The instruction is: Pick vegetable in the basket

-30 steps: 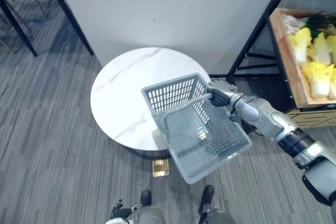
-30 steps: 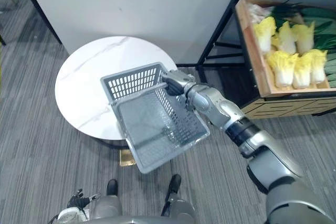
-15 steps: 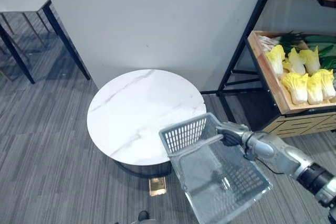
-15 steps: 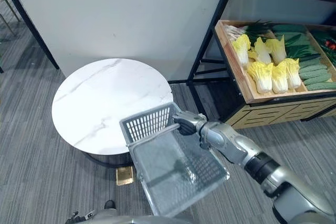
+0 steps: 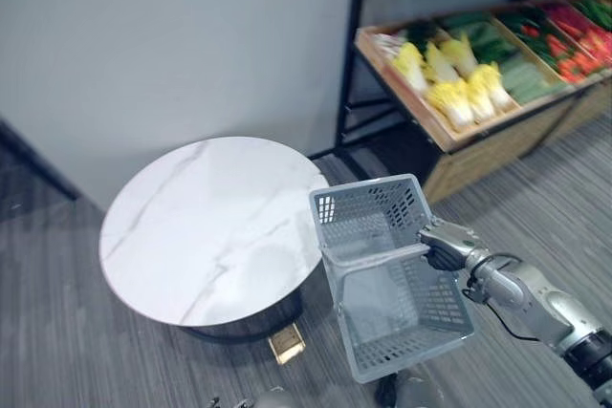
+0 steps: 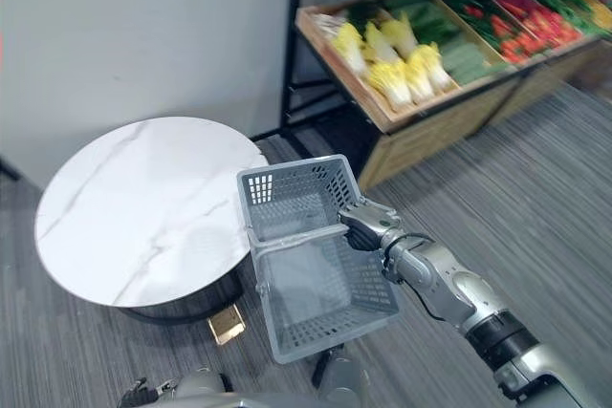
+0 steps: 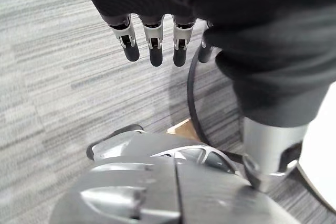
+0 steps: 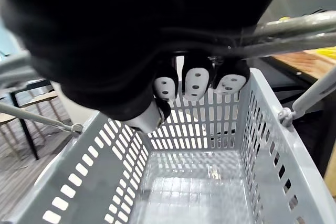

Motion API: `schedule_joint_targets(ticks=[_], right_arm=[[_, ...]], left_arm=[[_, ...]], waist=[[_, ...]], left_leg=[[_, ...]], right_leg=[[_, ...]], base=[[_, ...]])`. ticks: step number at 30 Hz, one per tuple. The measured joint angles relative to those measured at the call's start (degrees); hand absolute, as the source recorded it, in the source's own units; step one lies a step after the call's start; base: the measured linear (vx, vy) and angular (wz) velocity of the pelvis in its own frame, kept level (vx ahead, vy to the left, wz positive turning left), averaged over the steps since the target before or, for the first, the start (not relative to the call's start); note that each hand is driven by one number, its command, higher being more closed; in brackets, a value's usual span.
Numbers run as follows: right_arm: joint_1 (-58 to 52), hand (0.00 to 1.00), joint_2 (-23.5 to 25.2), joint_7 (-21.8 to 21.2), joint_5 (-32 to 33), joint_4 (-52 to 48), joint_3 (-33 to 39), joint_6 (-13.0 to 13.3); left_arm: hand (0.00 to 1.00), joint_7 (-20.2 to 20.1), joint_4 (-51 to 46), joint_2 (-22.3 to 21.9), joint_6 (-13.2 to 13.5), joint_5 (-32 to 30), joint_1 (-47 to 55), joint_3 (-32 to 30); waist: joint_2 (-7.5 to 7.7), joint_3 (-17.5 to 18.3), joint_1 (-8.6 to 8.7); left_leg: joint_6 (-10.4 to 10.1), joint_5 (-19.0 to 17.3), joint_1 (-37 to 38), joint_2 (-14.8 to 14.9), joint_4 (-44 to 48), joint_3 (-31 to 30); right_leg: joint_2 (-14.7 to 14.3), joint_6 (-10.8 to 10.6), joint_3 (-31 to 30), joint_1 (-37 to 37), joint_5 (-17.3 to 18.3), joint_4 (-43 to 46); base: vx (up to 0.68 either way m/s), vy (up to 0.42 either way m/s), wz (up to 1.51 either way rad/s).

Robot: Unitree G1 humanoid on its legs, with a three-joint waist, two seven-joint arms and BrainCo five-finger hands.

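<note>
Right hand (image 5: 442,244): fingers curled round the basket's handle (image 5: 373,257) and clamped on it, arm reaching in from the right.
Left hand (image 7: 152,35): hung above the carpet floor (image 7: 47,93); fingers straight, slightly apart, holding nothing.
Basket (image 5: 368,207): grey plastic with slotted walls, hung tilted from its handle just beside the bench's edge, bare bottom in view.
Bench (image 5: 191,226): round, white marbled top, near a grey wall.
Vegetables: pale yellow cabbages (image 5: 449,93) lay in a row in the wooden tray (image 5: 459,155) of a dark-framed rack, green and red produce further along; well apart from the basket.
</note>
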State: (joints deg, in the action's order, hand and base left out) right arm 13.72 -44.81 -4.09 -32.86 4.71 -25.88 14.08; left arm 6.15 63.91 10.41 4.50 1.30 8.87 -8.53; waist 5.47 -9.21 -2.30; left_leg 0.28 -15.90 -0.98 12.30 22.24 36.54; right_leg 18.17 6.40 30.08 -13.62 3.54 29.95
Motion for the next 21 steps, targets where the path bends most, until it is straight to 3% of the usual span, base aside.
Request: schedule_joint_targets(ticks=[1,2,4,5,6,8,11,13,14,15,16,18,19,21], right_arm=[[1.9,1.00,1.2,0.0,-0.8,1.2,0.0,0.2],[3.1,1.00,2.1,0.2,-1.1,2.2,-0.1,0.0],[3.2,1.00,1.7,0.6,-1.9,2.8,0.0,0.4],[3.8,1.00,2.1,1.1,-2.8,3.8,-0.1,0.3],[4.3,1.00,2.1,1.1,-3.0,4.0,-0.1,0.3],[4.6,1.00,2.0,1.4,-3.7,5.5,0.0,-0.2],[0.5,1.00,1.8,1.5,-4.5,5.1,1.0,-0.9],[-2.0,1.00,1.9,1.6,-4.5,5.0,1.1,-0.9],[-2.3,1.00,1.9,1.6,-4.5,5.0,1.1,-0.9],[-2.5,1.00,1.9,1.6,-4.5,4.9,1.1,-0.8],[-2.3,1.00,1.9,1.6,-4.4,4.6,0.9,-0.8],[-1.7,1.00,2.0,2.0,-4.4,4.5,0.5,-0.8],[-0.9,1.00,2.0,2.0,-4.3,4.5,0.1,-0.5],[0.0,1.00,1.7,2.2,-3.1,4.5,0.1,0.0]], left_arm=[[0.00,0.0,0.6,-0.3,-0.2,0.0,-0.2,0.2],[0.00,-0.1,2.4,-1.2,-0.2,-0.2,-0.8,0.2],[0.00,-0.2,2.4,-1.2,0.1,-0.1,-0.9,2.4],[0.00,-0.3,2.5,-0.6,-0.1,-0.2,-1.5,2.8],[0.00,-0.3,2.7,-0.5,-0.1,-0.2,-1.8,3.4],[0.00,-0.4,2.8,-1.2,0.0,-0.2,-2.2,4.9],[0.00,-0.8,3.5,-0.8,0.0,-0.3,-2.3,4.8],[0.00,-0.8,3.3,-0.7,0.2,-0.3,-2.4,4.1],[0.00,-0.8,3.3,-0.7,0.4,-0.3,-2.4,3.7],[0.00,-0.8,3.3,-0.9,0.4,-0.3,-2.1,3.4],[0.00,-0.7,3.3,-2.1,0.5,-0.2,-1.3,1.8],[0.00,-0.6,3.2,-3.1,0.5,0.1,-0.5,1.4],[0.00,-0.4,2.8,-3.5,0.6,0.3,0.6,1.0],[0.00,-0.3,2.0,-4.2,0.5,0.3,2.8,0.6]], waist=[[-0.45,-0.3,-0.22],[-3.00,0.1,-0.96],[-2.64,0.3,-0.28],[-1.75,0.8,-0.70],[-1.67,0.9,-0.86],[-2.88,0.7,0.75],[-3.23,0.6,2.35],[-3.31,0.6,2.22],[-3.51,0.5,2.10],[-4.08,0.2,1.95],[-4.21,0.1,0.86],[-4.56,0.2,0.04],[-4.72,0.2,-0.35],[-5.63,0.7,-0.27]], left_leg=[[0.3,-0.3,-0.1,0.7,-0.6,2.9],[0.7,1.7,1.4,2.8,-4.1,9.1],[0.2,3.8,3.6,1.1,-7.7,13.7],[0.2,4.2,3.8,0.5,-8.1,18.7],[0.3,4.2,3.7,0.5,-8.0,20.5],[0.4,4.7,3.9,1.8,-7.4,23.7],[0.4,4.8,4.0,7.0,-0.7,23.6],[0.3,6.9,2.6,12.8,9.0,20.2],[0.5,8.2,1.9,14.1,12.0,18.1],[1.3,11.5,0.4,15.6,16.8,11.5],[0.5,12.7,-3.4,13.6,20.8,-1.0],[-2.4,10.2,-4.9,9.6,20.3,-10.3],[-4.1,8.4,-4.9,5.9,17.1,-16.8],[-5.7,6.6,-4.6,2.4,6.9,-23.6]], right_leg=[[-3.5,2.0,0.5,1.0,-2.3,-7.7],[-5.9,2.6,1.3,2.2,-0.8,-7.5],[-3.9,-2.8,5.8,5.1,3.7,-2.8],[-3.4,-7.2,7.8,9.0,5.7,-8.4],[-3.4,-7.5,8.4,9.5,5.9,-11.1],[-5.0,-8.5,9.3,10.1,3.5,-15.8],[-8.6,-7.7,8.4,11.9,3.7,-19.0],[-10.7,-6.6,6.7,13.1,3.9,-20.4],[-11.2,-6.4,5.8,13.6,3.8,-20.8],[-12.1,-5.6,3.2,14.6,3.2,-21.6],[-12.9,-4.6,-1.5,15.3,2.3,-22.5],[-13.0,-4.5,-5.6,14.8,1.5,-23.1],[-13.5,-4.6,-9.1,14.4,0.1,-24.6],[-15.7,-5.4,-15.0,13.2,-2.2,-27.0]], base=[[-0.17,0.127,-2.30],[-0.20,0.089,-2.11],[-0.11,0.070,-1.73],[-0.06,0.036,-1.57],[-0.09,-0.055,-1.80],[-0.07,-0.095,-0.95],[-0.03,-0.183,-0.31],[-0.05,-0.208,-0.38],[-0.05,-0.182,-0.67],[-0.02,-0.168,-1.22],[0.00,-0.182,-1.45],[0.05,-0.057,-1.52],[0.07,-0.002,-1.67],[0.09,0.035,-1.71]])
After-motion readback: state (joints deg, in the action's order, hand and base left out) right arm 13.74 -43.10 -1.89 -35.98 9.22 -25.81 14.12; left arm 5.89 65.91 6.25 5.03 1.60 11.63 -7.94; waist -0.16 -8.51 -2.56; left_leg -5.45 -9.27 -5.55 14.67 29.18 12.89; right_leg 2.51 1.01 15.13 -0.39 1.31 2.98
